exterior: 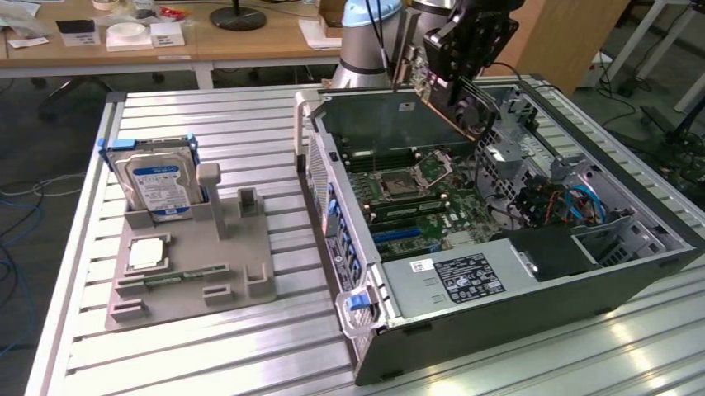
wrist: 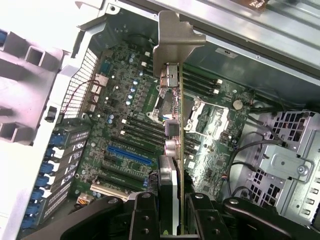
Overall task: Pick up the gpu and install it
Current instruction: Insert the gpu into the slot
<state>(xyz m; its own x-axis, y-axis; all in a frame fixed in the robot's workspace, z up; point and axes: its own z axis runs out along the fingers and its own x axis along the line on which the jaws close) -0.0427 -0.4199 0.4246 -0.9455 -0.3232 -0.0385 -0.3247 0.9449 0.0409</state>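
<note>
- Holder (exterior: 237, 264) at the exterior view's left: grey, with a hard drive (exterior: 160, 183) standing upright in it.
- Midway, the open computer case (exterior: 529, 305) lies on its side, motherboard (exterior: 414, 202) facing up.
- Above its far end, the gripper (wrist: 171, 220) is clamped on the gpu (wrist: 172, 125), held edge-down and, as far as I can judge, clear of the board.
- Pickup looks done and installing is in hand; seating calls for the card's edge squared over a slot (wrist: 129, 156).

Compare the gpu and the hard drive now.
The gpu hangs tilted over the open computer case, clamped in the gripper; the hard drive stands upright in the grey holder. The gpu is a thin card with a metal bracket; the hard drive is thicker, with a blue-white label. Both are rectangular.
</note>
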